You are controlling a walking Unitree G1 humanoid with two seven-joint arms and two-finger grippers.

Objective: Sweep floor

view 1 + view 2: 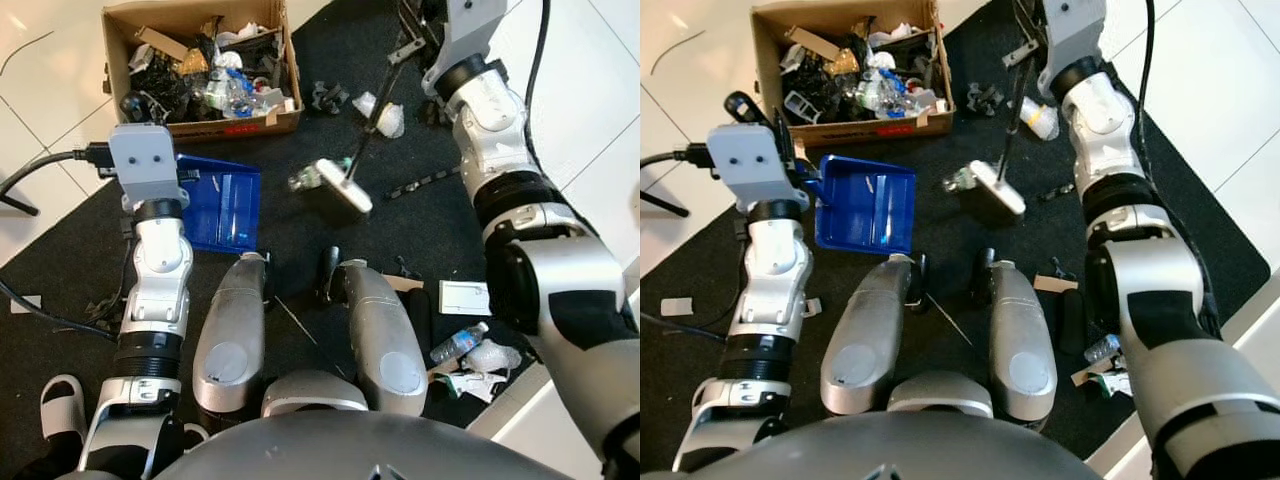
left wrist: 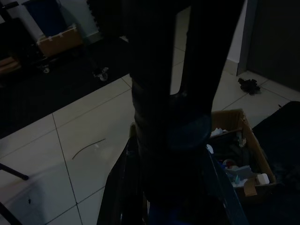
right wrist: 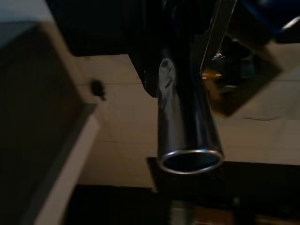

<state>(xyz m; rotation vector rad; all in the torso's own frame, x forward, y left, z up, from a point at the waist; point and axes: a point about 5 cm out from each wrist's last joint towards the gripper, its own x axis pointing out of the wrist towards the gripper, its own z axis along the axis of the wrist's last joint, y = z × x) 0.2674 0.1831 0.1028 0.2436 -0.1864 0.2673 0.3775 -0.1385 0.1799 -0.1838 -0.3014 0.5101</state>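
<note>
A blue dustpan (image 1: pixel 865 205) lies on the black mat (image 1: pixel 300 255) in front of my left knee. Its black handle (image 1: pixel 742 106) points back toward my left gripper (image 1: pixel 788 138), which is shut on it. The broom's grey head (image 1: pixel 343 186) rests on the mat a little right of the dustpan. Its thin handle (image 1: pixel 372 115) slopes up and away to my right gripper (image 1: pixel 418 30), shut on it near the top edge. The handle's metal tube (image 3: pixel 187 136) runs between the dark fingers in the right wrist view. A small plastic bottle (image 1: pixel 303 180) lies against the broom head.
A cardboard box (image 1: pixel 290 60) full of rubbish stands beyond the dustpan. Litter dots the mat: crumpled white plastic (image 1: pixel 385 118), a black scrap (image 1: pixel 328 97), a white card (image 1: pixel 465 297), a bottle (image 1: pixel 458 343). White tiles surround the mat. A slipper (image 1: pixel 62 405) lies at the lower left.
</note>
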